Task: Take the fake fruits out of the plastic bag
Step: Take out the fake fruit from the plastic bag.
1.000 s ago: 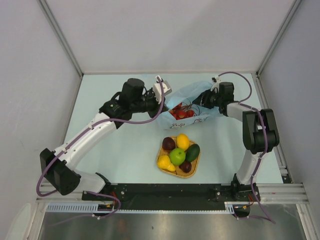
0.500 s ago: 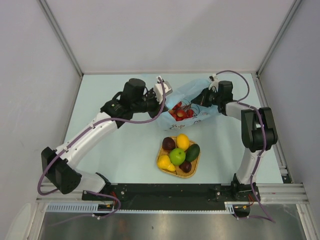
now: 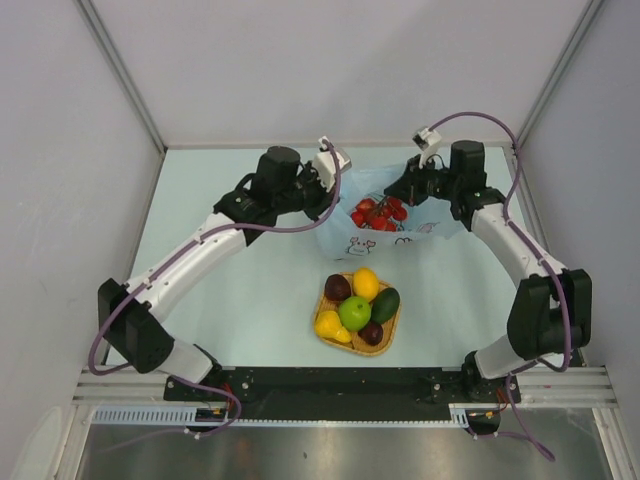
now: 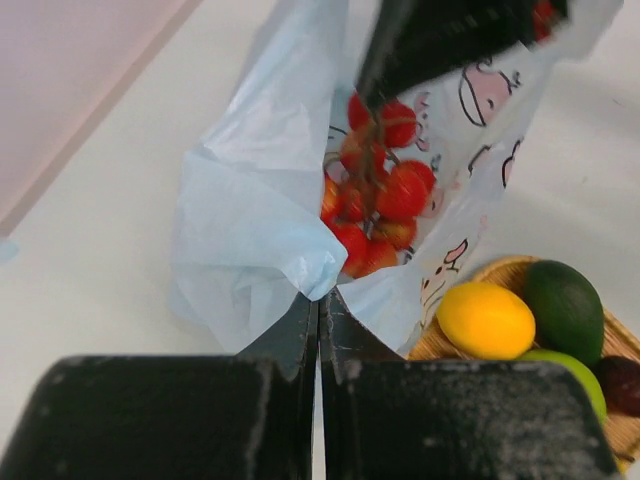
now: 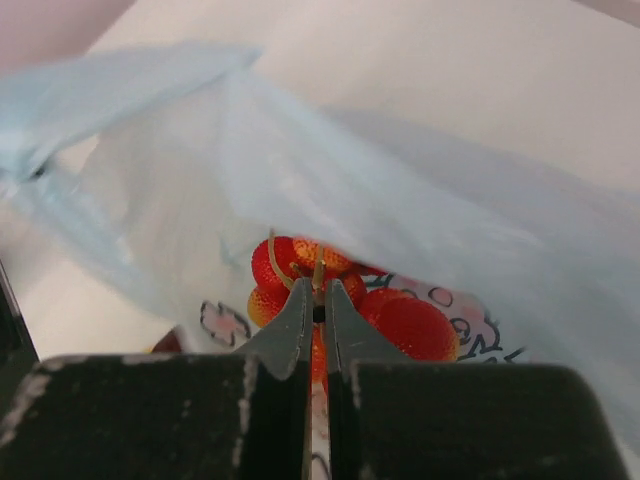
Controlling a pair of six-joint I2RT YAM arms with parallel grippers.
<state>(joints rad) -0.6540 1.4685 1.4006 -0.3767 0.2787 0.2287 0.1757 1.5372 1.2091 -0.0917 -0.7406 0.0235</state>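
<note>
- Woven orange tray nearest, fake fruits already in it
- Plastic bag behind, rim pinched tight by the left gripper to hold its mouth wide
- Inside it — right gripper clamped on the stem of the red berries, for lifting out

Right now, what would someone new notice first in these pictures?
The bunch of red plastic berries in the mouth of the crinkly pale blue plastic bag at mid-table, its stem pinched by the right claw while the left claw grips the bag's edge. Nearer, a woven orange tray holds colourful fruits.
</note>
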